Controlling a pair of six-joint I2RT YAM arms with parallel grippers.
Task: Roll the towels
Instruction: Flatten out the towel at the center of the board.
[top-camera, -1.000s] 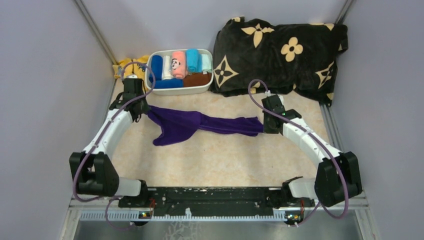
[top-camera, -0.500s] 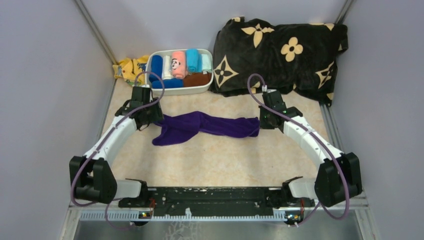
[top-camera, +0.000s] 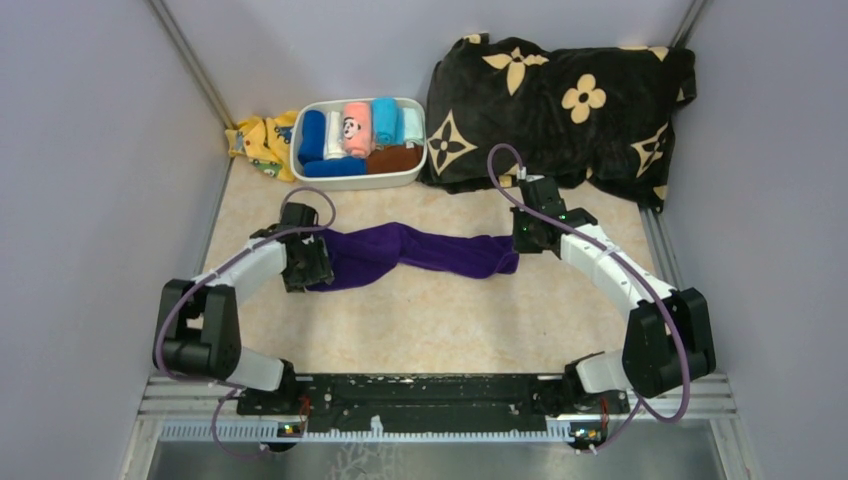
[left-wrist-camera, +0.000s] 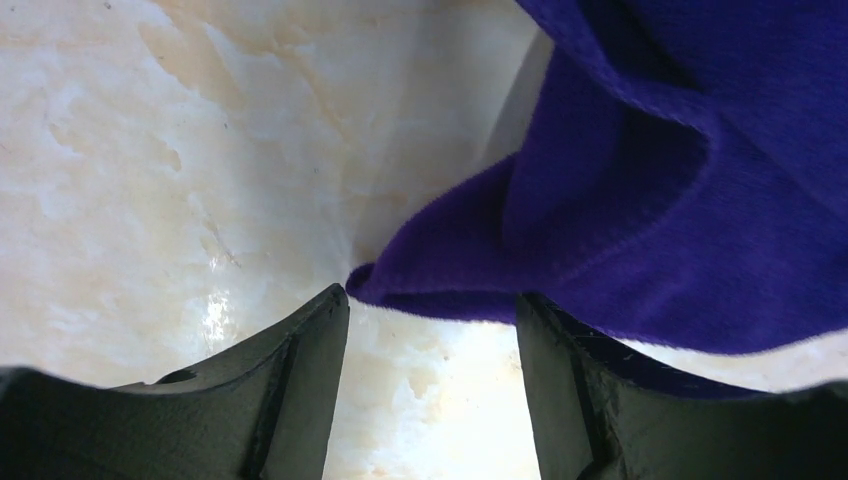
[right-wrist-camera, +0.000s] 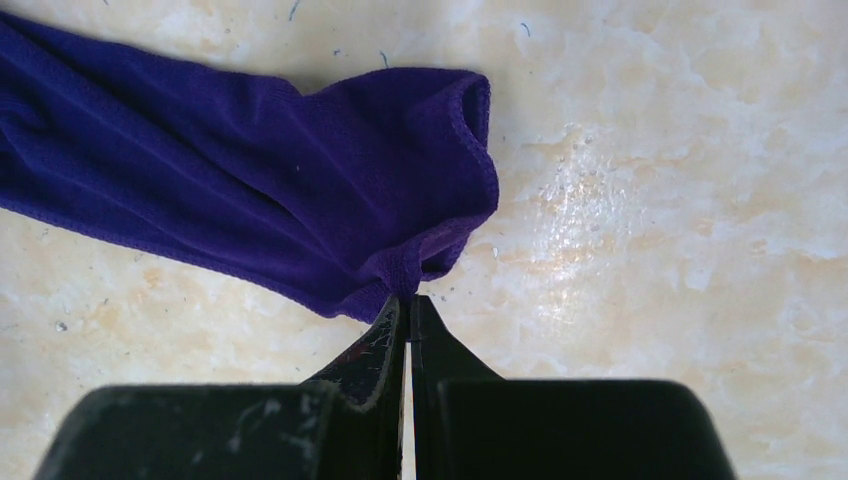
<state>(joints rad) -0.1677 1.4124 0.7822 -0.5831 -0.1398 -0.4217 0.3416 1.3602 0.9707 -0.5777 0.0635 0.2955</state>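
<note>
The purple towel (top-camera: 415, 250) lies bunched in a long strip across the middle of the table. My right gripper (top-camera: 522, 238) is shut on its right-hand corner; in the right wrist view the pinched hem (right-wrist-camera: 400, 275) sits at the tips of the gripper (right-wrist-camera: 408, 300). At the strip's left end my left gripper (top-camera: 305, 265) stands open. In the left wrist view a corner of the towel (left-wrist-camera: 620, 230) lies just past the gripper (left-wrist-camera: 432, 305), not pinched. The pink panda towel (top-camera: 356, 128) stands rolled in the white basket (top-camera: 360, 181).
The basket at the back holds several other rolled towels. A yellow patterned cloth (top-camera: 258, 140) lies in the back left corner. A big black blanket with tan flowers (top-camera: 560, 100) fills the back right. Grey walls close in both sides.
My left gripper has opened, let go of the towel's left end and drawn nearer and rightward. The towel has slackened. My right gripper shifted slightly left, still shut.
</note>
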